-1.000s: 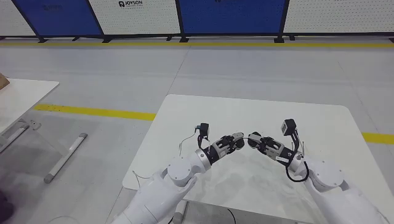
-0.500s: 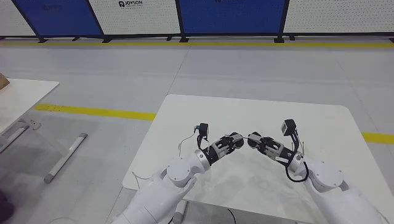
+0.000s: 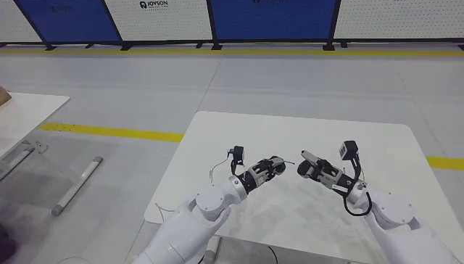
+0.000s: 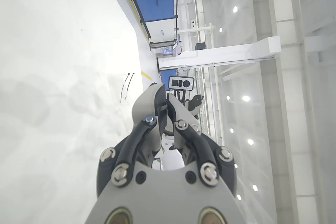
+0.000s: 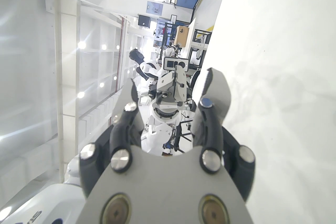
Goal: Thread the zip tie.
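Left end effector (image 3: pixel 280 165) pinches zip tie (image 3: pixel 290 164); right end effector (image 3: pixel 304 163) spread apart.

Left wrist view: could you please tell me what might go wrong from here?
The left tool pinches the zip tie, so it may slip or twist. The right tool is open, empty and apart, so its grasp could miss. The spare zip ties lie near the edge of the table; a sweep could knock them off.
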Controlling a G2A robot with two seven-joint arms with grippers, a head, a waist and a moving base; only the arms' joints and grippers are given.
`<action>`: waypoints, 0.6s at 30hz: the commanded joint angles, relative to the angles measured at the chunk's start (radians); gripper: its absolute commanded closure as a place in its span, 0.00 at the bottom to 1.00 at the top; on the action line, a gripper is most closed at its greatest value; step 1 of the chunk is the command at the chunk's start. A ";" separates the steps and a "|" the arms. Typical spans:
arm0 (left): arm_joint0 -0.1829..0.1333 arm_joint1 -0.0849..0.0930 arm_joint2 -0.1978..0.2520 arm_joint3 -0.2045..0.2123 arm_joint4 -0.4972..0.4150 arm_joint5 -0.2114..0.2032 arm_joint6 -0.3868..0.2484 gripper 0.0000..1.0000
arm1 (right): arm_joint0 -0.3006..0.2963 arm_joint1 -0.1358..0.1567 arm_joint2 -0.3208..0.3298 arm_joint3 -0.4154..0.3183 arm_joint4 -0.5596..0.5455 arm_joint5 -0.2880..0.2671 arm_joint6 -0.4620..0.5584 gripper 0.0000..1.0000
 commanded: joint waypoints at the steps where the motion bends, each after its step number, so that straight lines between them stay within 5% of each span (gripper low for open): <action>1: 0.001 0.005 -0.020 0.004 -0.015 0.014 -0.024 1.00 | -0.018 0.007 0.037 -0.003 0.017 -0.004 0.020 0.00; 5: 0.022 0.013 -0.043 -0.002 -0.004 0.021 -0.032 1.00 | -0.045 0.019 0.094 0.002 0.095 0.016 0.114 0.00; 18: 0.024 0.013 -0.044 -0.002 -0.003 0.022 -0.031 1.00 | -0.045 0.019 0.094 0.002 0.095 0.016 0.114 0.00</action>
